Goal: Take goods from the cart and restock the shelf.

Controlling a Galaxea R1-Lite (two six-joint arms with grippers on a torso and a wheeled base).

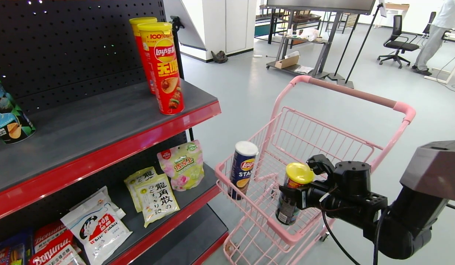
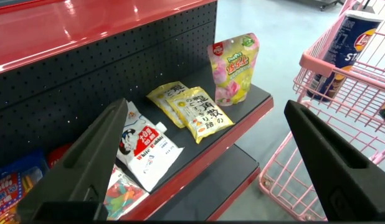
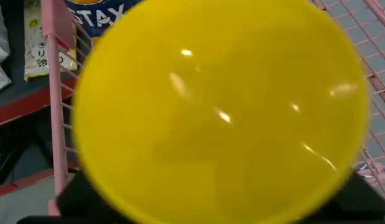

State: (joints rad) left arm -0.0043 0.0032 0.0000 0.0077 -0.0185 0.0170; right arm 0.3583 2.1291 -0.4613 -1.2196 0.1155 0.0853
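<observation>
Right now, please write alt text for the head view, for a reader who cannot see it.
The right end effector grips a dark yellow-lidded can in the pink wire cart, beside a blue white-lidded can. Two tall red cans stand on the grey shelf.

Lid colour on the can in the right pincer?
Yellow lid on the can; clearest in the right wrist view.

Shelf point(image 1: 95, 121) w/ chip cans point(image 1: 165, 70), snack bags point(image 1: 156, 198)
</observation>
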